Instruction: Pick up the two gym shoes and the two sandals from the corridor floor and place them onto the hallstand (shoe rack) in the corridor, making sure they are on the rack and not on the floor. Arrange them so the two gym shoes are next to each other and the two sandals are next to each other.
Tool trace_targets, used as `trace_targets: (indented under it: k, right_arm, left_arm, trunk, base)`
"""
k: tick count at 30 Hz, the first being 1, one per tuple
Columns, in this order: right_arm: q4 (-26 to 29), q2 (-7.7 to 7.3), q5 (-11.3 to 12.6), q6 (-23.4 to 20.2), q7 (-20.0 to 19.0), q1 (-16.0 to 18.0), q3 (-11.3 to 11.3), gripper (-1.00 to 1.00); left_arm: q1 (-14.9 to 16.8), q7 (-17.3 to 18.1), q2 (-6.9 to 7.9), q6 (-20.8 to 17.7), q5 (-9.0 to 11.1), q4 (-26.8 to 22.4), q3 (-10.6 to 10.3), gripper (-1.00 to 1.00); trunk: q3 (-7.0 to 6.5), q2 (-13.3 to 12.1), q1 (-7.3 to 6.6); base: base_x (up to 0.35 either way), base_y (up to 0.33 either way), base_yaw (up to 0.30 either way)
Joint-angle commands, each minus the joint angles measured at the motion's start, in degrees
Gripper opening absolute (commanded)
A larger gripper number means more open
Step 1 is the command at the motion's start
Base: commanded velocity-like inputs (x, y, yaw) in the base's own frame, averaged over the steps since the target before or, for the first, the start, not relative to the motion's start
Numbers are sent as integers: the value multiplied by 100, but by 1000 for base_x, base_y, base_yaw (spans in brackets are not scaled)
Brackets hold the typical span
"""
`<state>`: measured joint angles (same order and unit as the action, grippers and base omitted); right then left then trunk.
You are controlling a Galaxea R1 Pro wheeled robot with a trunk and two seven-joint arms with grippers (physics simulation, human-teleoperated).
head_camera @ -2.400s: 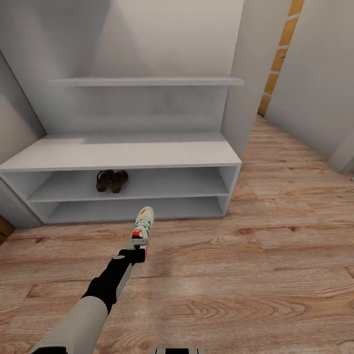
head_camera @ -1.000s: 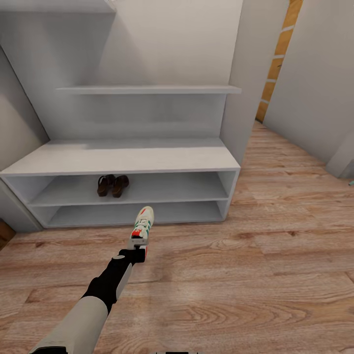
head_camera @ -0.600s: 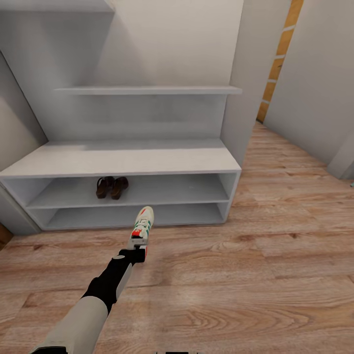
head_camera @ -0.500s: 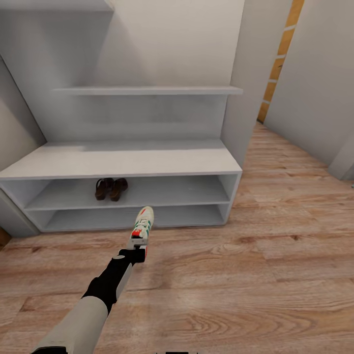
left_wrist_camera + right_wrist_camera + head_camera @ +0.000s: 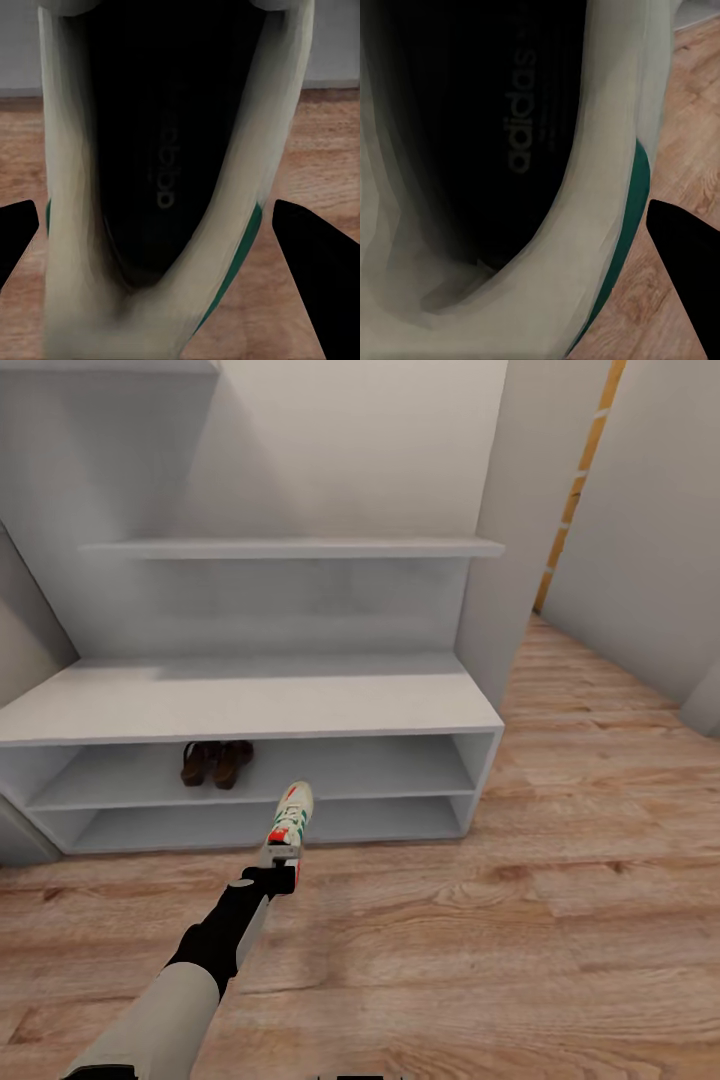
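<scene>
One cream gym shoe [image 5: 290, 815] with green stripes and a red tongue hangs just above the corridor floor [image 5: 520, 940], in front of the hallstand [image 5: 250, 700]. My left gripper [image 5: 279, 868] is shut on its heel. In the left wrist view the shoe's dark opening [image 5: 165, 150] sits between both black fingers [image 5: 319, 277]. The right wrist view has the other gym shoe [image 5: 495, 150] pressed close against my right gripper [image 5: 521, 255], with one black finger [image 5: 686, 277] beside it. The two sandals [image 5: 215, 762] lie side by side on the rack's upper open shelf, left of centre.
The rack's lower shelf [image 5: 260, 822] and bench top are bare. A floating shelf [image 5: 290, 547] hangs above. A grey wall panel [image 5: 515, 560] rises at the rack's right end, and wood floor runs on past it to the right.
The camera has moved nearer to the rack, which now looks larger and lower in the picture. My left arm and its shoe keep the same place in view.
</scene>
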<state>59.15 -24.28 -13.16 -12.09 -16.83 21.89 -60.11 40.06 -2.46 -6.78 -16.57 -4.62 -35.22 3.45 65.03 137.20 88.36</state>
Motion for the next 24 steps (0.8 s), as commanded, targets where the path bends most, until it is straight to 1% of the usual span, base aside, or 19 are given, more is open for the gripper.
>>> trace_targets:
  k: [1, 24]
  right_arm:
    - [9, 2, -54, -21, -48, 8, -18, -100]
    - [9, 2, -52, -22, -48, 8, -18, -100]
  left_arm:
    - [2, 9, -7, -31, -48, -11, 27, -100]
    - [2, 9, -7, -31, -48, -11, 28, -100]
  trunk:
    - [5, 2, 2]
    - [5, 2, 2]
  base:
    - [261, 0, 0]
    - [247, 0, 0]
